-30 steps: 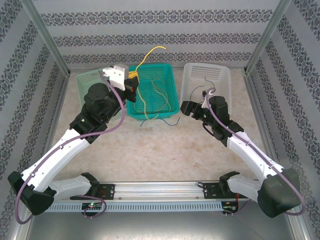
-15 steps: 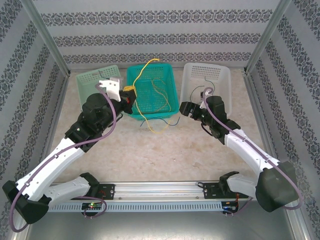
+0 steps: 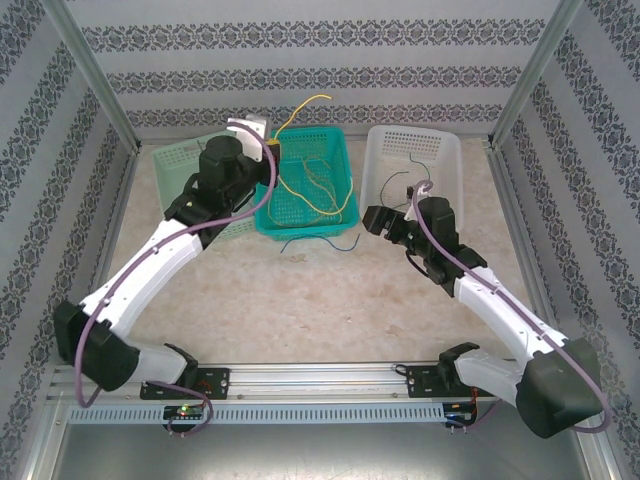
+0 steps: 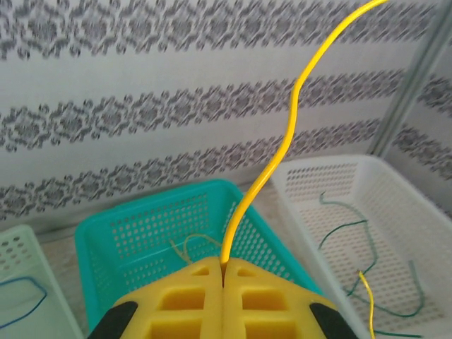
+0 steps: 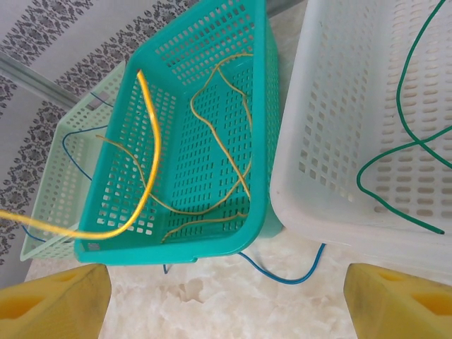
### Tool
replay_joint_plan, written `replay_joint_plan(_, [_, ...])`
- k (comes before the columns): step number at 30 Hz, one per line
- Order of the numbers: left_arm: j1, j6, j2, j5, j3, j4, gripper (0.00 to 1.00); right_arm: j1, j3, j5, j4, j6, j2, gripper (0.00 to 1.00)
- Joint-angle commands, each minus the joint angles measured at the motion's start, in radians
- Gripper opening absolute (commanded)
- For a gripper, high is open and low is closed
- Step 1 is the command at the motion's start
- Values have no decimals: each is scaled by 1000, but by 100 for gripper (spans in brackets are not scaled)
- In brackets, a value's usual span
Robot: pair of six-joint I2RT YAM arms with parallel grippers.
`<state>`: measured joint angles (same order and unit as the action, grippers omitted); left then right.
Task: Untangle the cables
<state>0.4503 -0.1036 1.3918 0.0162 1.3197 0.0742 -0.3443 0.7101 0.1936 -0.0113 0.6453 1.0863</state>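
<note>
Left gripper [image 4: 223, 274]: clenched on the yellow cable [image 4: 282, 141], pads flat together around it. It is held high over the back-left corner of the teal basket [image 4: 106, 233], probably to drop that strand into it.
Yellow cable, run: one end arcs up from the pinch, and the rest loops down into the teal basket above the thin ochre strands [image 5: 212, 134].
Right gripper [image 5: 226, 304]: released, pads wide apart with nothing between. It hovers low before the baskets, apparently ready to take a second strand.
Blue cable [image 5: 282, 272]: on the table at the teal basket's front; whether it is caught underneath is unclear.
Green cable [image 5: 395, 162]: in the white basket [image 5: 339, 106], apart from the rest.
</note>
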Motion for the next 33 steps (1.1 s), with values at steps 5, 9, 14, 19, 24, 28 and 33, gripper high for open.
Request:
replay_joint_plan(5, [-101,1,180,-81,99,-37,2,2,-22,-34,-13,-1,-45,86])
replay_joint_plan(9, [-116,10,301,-126,188,9,3,-3,-16,-2,-31,-28,-49,84])
replay_joint_plan(14, [-126,-57,498,-114,401,288,44,-96,24,-17,-138,-175,-15,79])
replay_joint_plan(19, [-127,-156,472,-135,379,311,98,-231,31,-127,-206,-329,30,76])
replay_joint_plan(24, [-127,-195,360,-143,313,272,100,-340,21,-238,-209,-438,110,74])
replay_joint_plan(28, [-128,-206,286,-137,281,279,100,-438,85,-371,-263,-521,249,74])
replay_joint_plan(33, [-127,-240,180,-118,149,249,100,-495,243,-505,-348,-557,486,74])
